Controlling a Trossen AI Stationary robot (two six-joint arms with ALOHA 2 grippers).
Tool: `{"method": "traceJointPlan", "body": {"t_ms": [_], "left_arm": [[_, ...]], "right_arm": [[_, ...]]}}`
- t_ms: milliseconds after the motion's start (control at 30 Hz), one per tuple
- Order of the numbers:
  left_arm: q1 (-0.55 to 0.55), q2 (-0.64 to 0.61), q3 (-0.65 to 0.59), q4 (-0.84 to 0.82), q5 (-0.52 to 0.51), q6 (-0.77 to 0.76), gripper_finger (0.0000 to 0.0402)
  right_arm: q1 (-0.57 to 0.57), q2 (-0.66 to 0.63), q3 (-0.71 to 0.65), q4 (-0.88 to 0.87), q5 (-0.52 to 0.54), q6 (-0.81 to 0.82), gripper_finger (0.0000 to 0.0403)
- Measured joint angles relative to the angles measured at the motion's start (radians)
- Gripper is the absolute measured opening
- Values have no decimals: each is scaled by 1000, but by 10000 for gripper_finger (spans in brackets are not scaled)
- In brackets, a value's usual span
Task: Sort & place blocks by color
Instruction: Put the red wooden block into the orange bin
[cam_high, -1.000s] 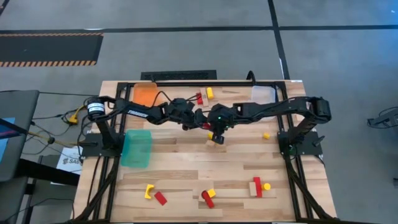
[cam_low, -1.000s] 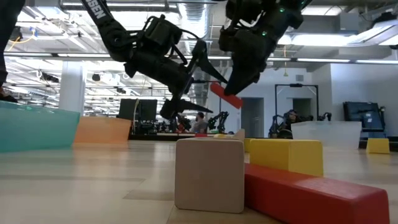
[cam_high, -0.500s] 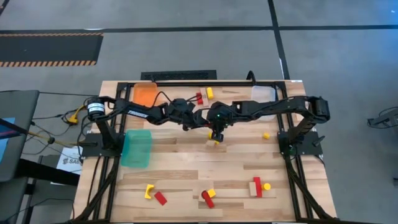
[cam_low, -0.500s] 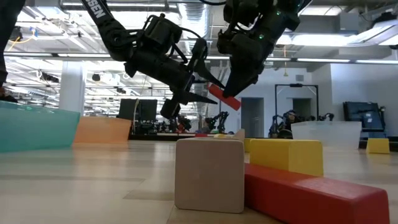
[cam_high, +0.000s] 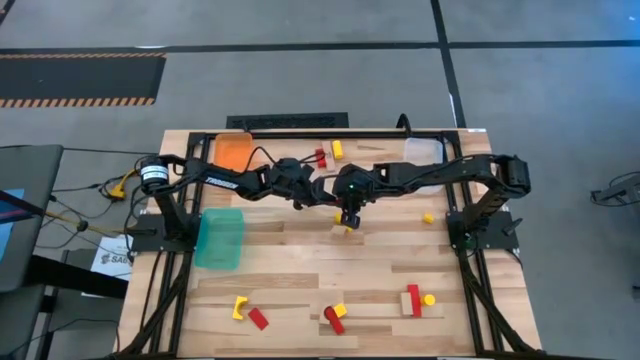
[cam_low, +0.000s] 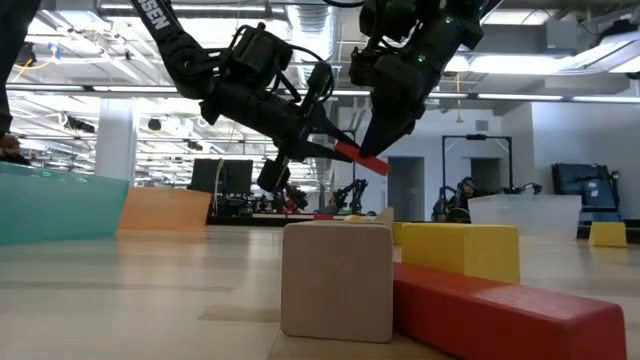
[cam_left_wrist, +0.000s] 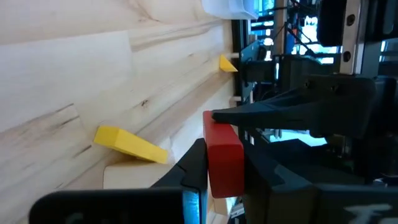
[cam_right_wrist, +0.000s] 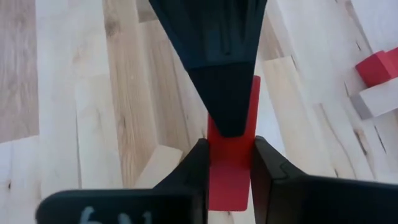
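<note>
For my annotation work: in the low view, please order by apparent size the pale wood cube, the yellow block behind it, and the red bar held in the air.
1. Pale wood cube, largest.
2. Yellow block.
3. Red bar, smallest.
The cube stands nearest the camera, so true sizes remain unsure.

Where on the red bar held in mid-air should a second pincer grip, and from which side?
Grip the free end of the red bar, beyond the right pincer, coming end-on from the opposite side. The bar is long with flat parallel faces, so it likely has room for two grips; the left pincer is shut there, facing the right one.
</note>
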Motion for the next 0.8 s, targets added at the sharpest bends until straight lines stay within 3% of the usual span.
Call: {"method": "traceJointPlan", "body": {"t_ms": [200, 400, 567, 800], "left_arm": [[17, -5, 3, -17, 7, 80, 34], [74, -89, 31, -276, -25, 255, 32], [132, -222, 126, -657, -206, 509, 32], [216, -401, 236, -1156, -549, 774, 34]], "right_arm": [[-3, -14, 6, -23, -4, -3, 150], [-24, -50, 78, -260, -8, -5, 260], [-51, -107, 85, -321, -5, -5, 298], [-90, -136, 82, -314, -5, 0, 303]]}}
